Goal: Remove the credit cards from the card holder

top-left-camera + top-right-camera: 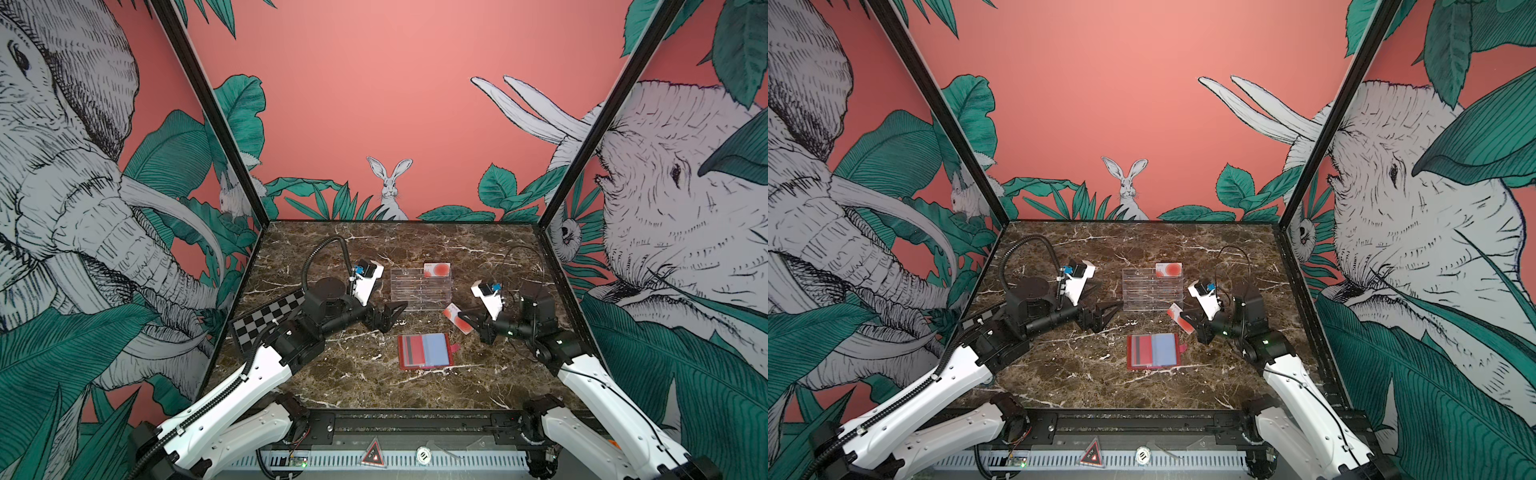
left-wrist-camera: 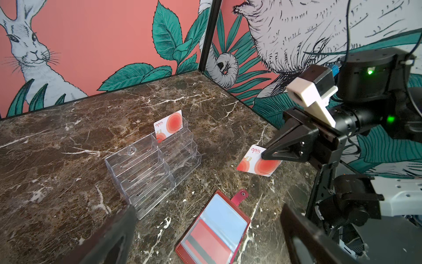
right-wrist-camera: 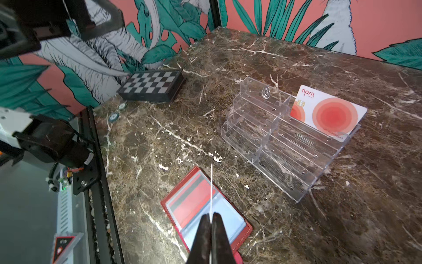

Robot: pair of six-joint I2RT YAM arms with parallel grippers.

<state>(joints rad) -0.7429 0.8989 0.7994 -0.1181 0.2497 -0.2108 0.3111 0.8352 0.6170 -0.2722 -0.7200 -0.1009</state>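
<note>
Evidently pinched white April card (image 2: pixel 258 164) in closed right gripper (image 2: pixel 266 156), one o'clock of open card holder (image 2: pixel 237 197), probably bound for acrylic stand (image 1: pixel 419 291); held left gripper (image 1: pixel 395 318) wide, empty.

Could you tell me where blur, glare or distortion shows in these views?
In both top views the wide lens stretches the walls outward; the table is sharp. Left wrist view: the left gripper is dark and blurred, the acrylic stand glints. Right wrist view: the right gripper is blurred, its white card a thin line.
</note>
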